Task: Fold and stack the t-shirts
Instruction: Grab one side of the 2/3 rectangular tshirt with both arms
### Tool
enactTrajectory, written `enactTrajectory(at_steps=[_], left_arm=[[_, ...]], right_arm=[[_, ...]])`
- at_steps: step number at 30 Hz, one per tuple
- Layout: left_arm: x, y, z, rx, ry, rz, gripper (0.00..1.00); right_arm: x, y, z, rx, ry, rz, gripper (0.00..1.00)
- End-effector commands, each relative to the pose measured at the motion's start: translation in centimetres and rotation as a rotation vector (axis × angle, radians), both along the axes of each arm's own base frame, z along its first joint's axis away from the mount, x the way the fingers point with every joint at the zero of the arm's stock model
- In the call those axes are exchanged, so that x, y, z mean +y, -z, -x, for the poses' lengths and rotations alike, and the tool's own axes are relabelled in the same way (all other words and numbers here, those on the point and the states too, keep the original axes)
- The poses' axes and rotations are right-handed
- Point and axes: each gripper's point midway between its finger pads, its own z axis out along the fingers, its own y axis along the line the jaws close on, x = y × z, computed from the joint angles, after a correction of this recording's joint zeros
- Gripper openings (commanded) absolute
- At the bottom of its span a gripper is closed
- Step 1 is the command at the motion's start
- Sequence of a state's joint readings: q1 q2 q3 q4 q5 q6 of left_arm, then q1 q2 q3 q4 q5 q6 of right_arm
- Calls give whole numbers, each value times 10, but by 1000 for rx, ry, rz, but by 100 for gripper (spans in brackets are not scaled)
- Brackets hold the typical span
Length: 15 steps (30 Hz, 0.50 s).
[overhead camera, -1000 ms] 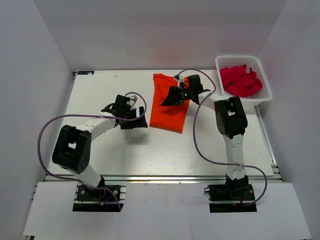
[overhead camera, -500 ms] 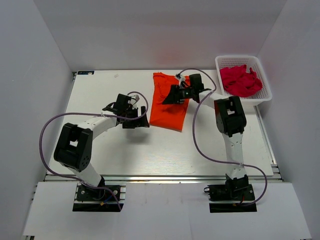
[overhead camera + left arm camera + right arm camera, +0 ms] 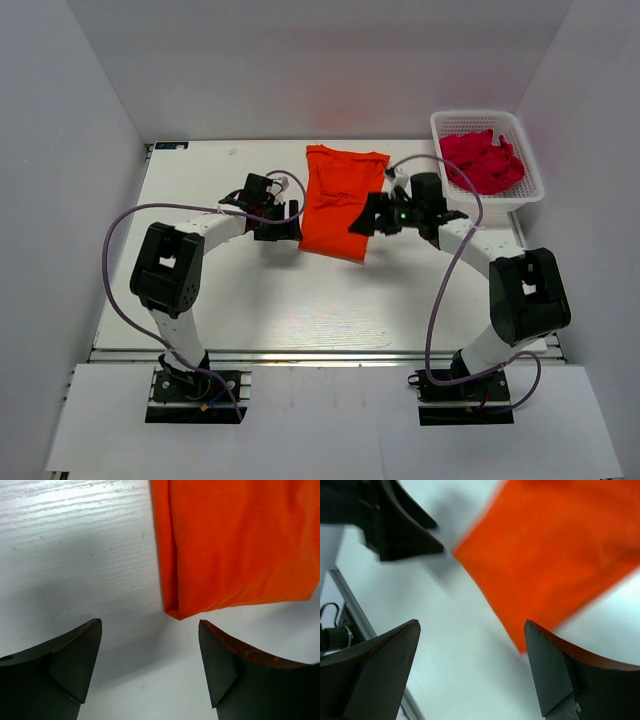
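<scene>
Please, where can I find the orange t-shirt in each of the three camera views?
Top external: orange t-shirt on the table, far middle, between left gripper and right gripper.
Left wrist: upper right, one corner above the open fingers.
Right wrist: upper right, blurred.
Shared landmark: the shirt corner nearest the left gripper.

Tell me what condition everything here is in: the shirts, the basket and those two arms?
Orange t-shirt: folded lengthwise into a strip, lying on the table.
White basket: upright, at the table's far right corner.
Pink t-shirts: crumpled, unfolded, heaped in it.
Left arm: jaws open, empty, at the orange shirt's near left corner.
Right arm: jaws open, empty, at its near right corner.
</scene>
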<state>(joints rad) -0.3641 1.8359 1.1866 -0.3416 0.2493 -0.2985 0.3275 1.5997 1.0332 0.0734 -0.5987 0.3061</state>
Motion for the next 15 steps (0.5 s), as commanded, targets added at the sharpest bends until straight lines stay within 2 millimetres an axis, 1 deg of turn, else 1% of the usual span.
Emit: enactTrajectory(at_steps=[1,2,3,4,5,6,7,8,9,10,11,12,13,14,15], left_arm=[[-6,-1,4,-5,49,1,87],[-9,-4,0,-25,54,16,84],[-15,4,7,-4,75,27,83],[-16,7,10,2,85,38,81],[-20,9,11,9,99,57,80],[-23,12,16,18,109,54,78],[-25,15,16,21,115,61,78],[-27,21,21,43,115,59,78],[-28,20,19,32,115,63,75],[-28,25,20,44,115,59,75],[-31,29,21,47,124,57,73],[-31,29,21,47,124,57,71],[-31,33,22,61,116,57,69],[-32,30,19,53,117,60,68],[-32,34,20,61,116,57,61]], right_arm=[[-22,49,26,162,101,87,90],[-22,57,34,193,94,87,90],[-23,65,42,218,95,88,90],[-25,70,44,231,98,90,90],[-26,80,49,260,101,101,90],[-28,85,51,274,100,106,90],[-28,88,52,282,101,108,90],[-26,95,53,298,92,112,90],[-25,98,53,299,87,109,89],[-24,99,51,306,92,104,89],[-23,107,52,322,85,104,89],[-21,109,51,328,83,98,88],[-19,111,49,326,79,93,88],[-18,116,49,336,75,92,86],[-17,115,49,342,69,83,83]])
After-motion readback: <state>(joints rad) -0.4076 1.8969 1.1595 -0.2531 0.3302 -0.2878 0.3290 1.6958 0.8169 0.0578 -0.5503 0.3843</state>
